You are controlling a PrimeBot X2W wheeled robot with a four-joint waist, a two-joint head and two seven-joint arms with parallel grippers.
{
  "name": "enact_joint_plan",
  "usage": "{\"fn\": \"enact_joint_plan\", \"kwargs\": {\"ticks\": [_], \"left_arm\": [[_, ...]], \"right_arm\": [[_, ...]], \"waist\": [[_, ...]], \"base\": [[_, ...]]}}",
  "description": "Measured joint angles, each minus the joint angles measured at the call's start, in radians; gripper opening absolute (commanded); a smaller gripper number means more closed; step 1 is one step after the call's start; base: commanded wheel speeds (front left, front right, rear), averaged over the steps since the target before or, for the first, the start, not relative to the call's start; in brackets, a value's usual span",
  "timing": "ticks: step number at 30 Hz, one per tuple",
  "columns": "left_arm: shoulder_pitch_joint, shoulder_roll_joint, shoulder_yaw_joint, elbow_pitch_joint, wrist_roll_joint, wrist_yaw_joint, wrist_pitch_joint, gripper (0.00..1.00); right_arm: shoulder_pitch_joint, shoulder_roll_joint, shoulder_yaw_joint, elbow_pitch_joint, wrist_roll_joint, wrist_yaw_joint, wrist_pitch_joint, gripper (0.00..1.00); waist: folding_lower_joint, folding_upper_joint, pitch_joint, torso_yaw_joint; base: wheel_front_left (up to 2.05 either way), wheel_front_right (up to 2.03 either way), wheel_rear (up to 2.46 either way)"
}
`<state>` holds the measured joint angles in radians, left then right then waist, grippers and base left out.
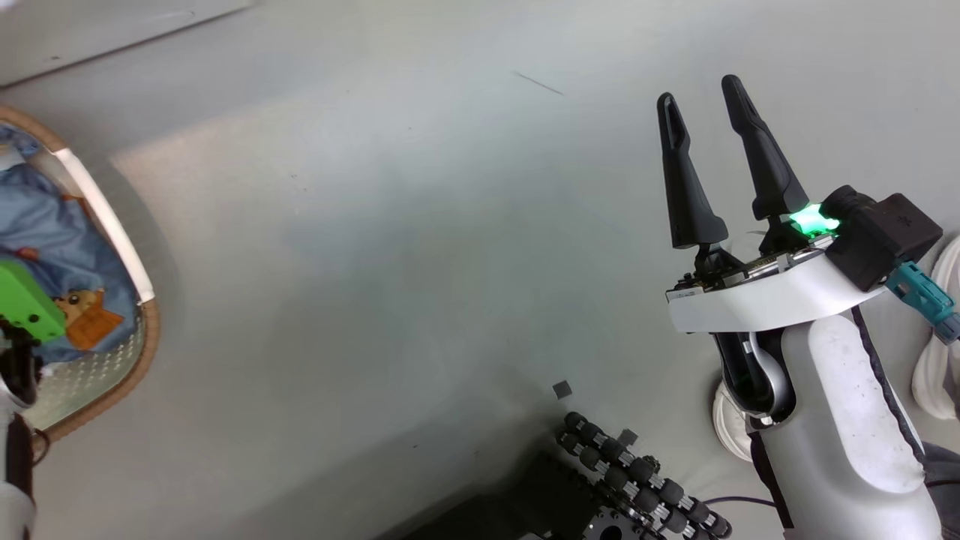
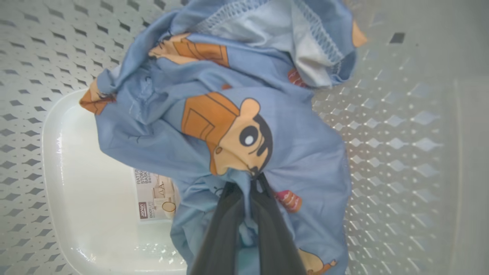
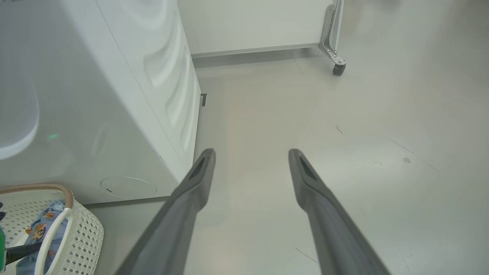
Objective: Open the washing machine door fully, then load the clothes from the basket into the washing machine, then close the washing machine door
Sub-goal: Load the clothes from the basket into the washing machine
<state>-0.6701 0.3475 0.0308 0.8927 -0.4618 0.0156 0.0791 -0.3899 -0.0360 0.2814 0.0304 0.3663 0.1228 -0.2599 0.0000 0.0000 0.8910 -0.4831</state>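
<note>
Looks like the loading step is what's being worked on here. The soft light-blue clothes [image 2: 237, 114] with the orange-brown cartoon prints are being pinched by the left gripper [image 2: 250, 183]. Its two long dark fingers are clamped tight on a fold of fabric right under the cartoon face, so it's clenched on the clothes, not just resting there. The bundle is sitting inside the small cream-white perforated plastic basket [image 2: 386, 133], bunched toward one wall, and the printed label sticker [image 2: 154, 198] on the basket bottom is being partly covered by it. The basket, brown woven rim and all, is parked on the pale grey floor [image 1: 375, 225], close by the foot of the big white washing machine [image 3: 114, 95]; touching or not can't be told. The right gripper [image 1: 699, 94] is being held out over bare floor, well apart from the basket, jaws spread wide with nothing between them. How far the washing machine door is swung can't be judged from these angles, so that's being left open. Next move, as a guess: the fabric is going to need lifting straight up until its trailing end is clear of the woven rim, then carrying across to the drum opening. Only a small fold is being gripped, so slipping out mid-lift, or snagging on the rim, is what should be watched for.
</note>
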Motion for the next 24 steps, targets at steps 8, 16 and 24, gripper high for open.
{"fn": "enact_joint_plan", "kwargs": {"ticks": [8,16,24], "left_arm": [[0.058,-0.069,0.000,0.013,-0.023,-0.026,-0.078,0.00],[0.110,-0.147,-0.005,0.035,-0.033,-0.051,-0.157,0.00],[0.167,-0.211,-0.028,0.049,-0.033,-0.070,-0.232,0.00]], "right_arm": [[0.008,-0.001,-0.051,0.018,-0.045,0.000,0.000,1.00],[0.043,-0.011,-0.087,0.030,-0.086,0.000,0.000,1.00],[0.090,-0.042,-0.106,0.036,-0.107,0.000,0.000,1.00]], "waist": [[0.0000,0.0000,-0.087,0.033],[0.0000,0.0000,-0.183,0.079],[0.0000,0.0000,-0.289,0.132]], "base": [[0.00,0.00,0.00],[0.00,0.00,0.00],[0.00,0.00,0.00]]}}
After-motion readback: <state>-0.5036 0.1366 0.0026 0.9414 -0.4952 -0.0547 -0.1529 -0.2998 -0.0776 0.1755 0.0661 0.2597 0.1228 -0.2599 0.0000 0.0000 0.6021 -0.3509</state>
